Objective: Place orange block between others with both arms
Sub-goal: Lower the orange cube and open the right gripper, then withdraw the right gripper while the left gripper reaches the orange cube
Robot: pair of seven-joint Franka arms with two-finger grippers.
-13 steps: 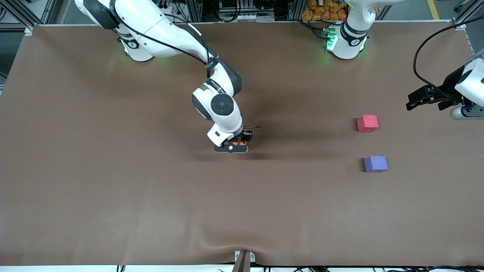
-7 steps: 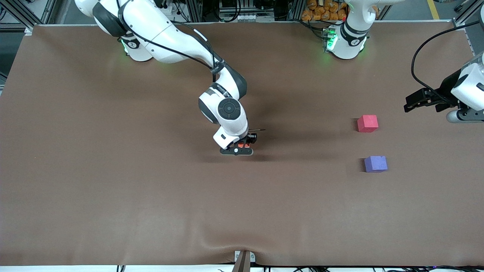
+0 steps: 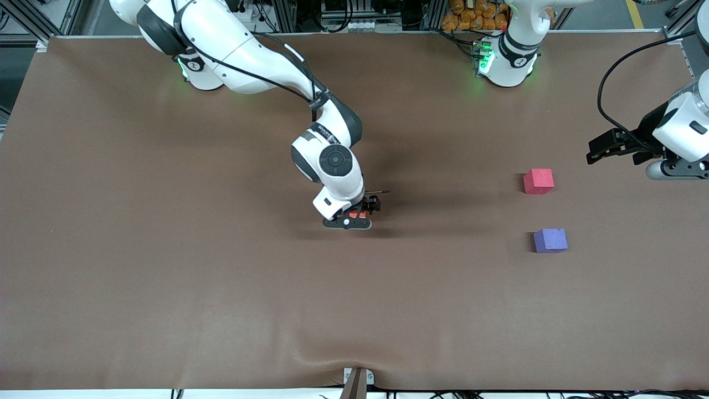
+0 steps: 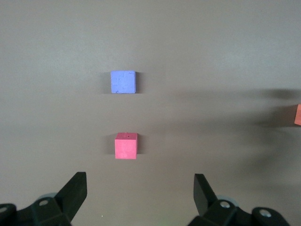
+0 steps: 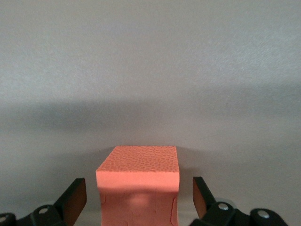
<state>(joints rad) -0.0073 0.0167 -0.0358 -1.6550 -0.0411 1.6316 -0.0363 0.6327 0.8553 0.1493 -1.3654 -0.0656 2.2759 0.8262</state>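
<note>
The orange block point(image 5: 138, 188) rests on the brown table near its middle, between the fingers of my right gripper point(image 5: 139, 197). That gripper is open, with a gap on each side of the block. From the front, the block point(image 3: 354, 214) shows only partly under the right gripper point(image 3: 354, 217). The pinkish-red cube point(image 3: 538, 181) and the purple cube point(image 3: 550, 240) stand apart toward the left arm's end, the purple one nearer the front camera. My left gripper point(image 3: 595, 152) hangs open and empty over the table beside the pinkish-red cube point(image 4: 126, 146). The left wrist view also shows the purple cube point(image 4: 123, 82).
The brown table cover point(image 3: 166, 249) has a raised wrinkle point(image 3: 332, 354) at the edge nearest the front camera. A bare strip of cover separates the two cubes. A black cable point(image 3: 612, 94) loops above the left arm's wrist.
My right gripper has opened and let go of the orange block, which now sits on the table. The left gripper has drifted slightly toward the cubes.
</note>
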